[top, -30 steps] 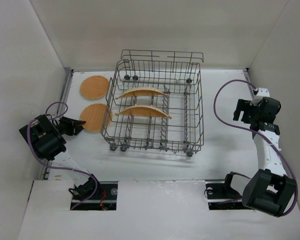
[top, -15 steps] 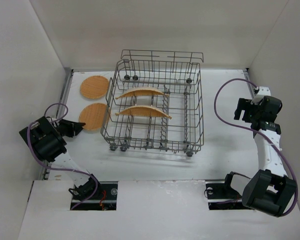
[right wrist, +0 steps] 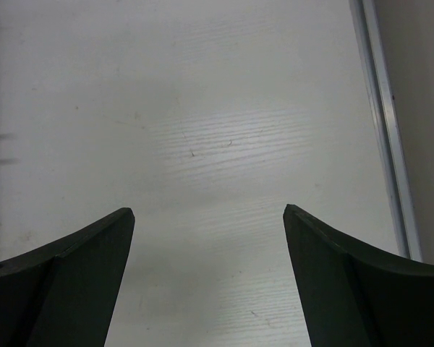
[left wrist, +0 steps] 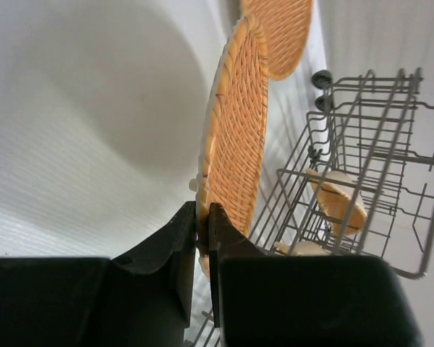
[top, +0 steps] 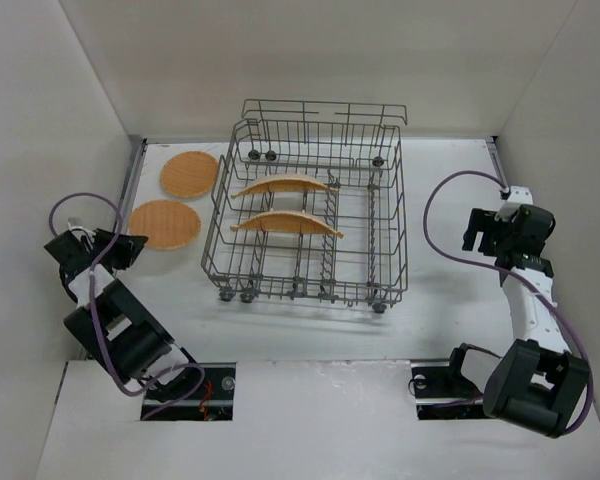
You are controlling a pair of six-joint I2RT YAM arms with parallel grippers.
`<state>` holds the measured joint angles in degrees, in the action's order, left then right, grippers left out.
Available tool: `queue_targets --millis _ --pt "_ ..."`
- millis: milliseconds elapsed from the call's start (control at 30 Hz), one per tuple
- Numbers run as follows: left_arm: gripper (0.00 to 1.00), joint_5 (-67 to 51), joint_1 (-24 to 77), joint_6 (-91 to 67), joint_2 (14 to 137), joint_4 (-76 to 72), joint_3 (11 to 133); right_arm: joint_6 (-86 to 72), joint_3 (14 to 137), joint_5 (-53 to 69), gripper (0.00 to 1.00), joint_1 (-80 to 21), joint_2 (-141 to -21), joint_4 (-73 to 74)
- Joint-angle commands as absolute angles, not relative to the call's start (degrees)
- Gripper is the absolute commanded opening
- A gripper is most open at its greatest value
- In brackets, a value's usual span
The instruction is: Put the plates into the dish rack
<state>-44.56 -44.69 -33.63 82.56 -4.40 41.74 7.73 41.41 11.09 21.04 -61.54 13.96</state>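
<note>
Cropped at top edge, left wrist view: far plate [left wrist: 278, 36]. Hidden inside left end effector [left wrist: 201, 215]: held plate [left wrist: 235, 137], its lower rim.

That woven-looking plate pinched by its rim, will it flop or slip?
Probably stiff: the plate stands out from the left fingers without sagging. Its textured weave likely gives grip. Held only at the rim, it might swivel.

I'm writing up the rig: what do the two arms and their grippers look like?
The left arm and right arm are white tubes joined by bulky black housings. A purple cable loops off each wrist toward the base. The left gripper and right gripper each have two smooth black tapering fingers. No markings show.
</note>
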Motion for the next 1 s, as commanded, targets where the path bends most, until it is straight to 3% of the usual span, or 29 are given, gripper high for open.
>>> queue_targets --millis 0,300,667,967 --pt "0.0 -43.2 -44.7 -33.0 75.3 -4.7 41.2 7.6 39.7 12.8 0.9 21.3 -60.3 7.7" --pt "0.0 -36.7 -43.6 -30.4 64.3 0.5 46.8 6.9 39.3 14.9 0.91 23.7 -59.2 6.6" --pt "0.0 -26.2 -38.7 -23.2 60.6 7.5 65.6 5.9 39.1 18.7 0.91 26.6 -58.4 6.4" --pt "0.01 -21.6 -22.8 -5.4 65.0 15.1 81.5 5.7 38.6 19.2 0.91 26.6 -57.6 5.9"
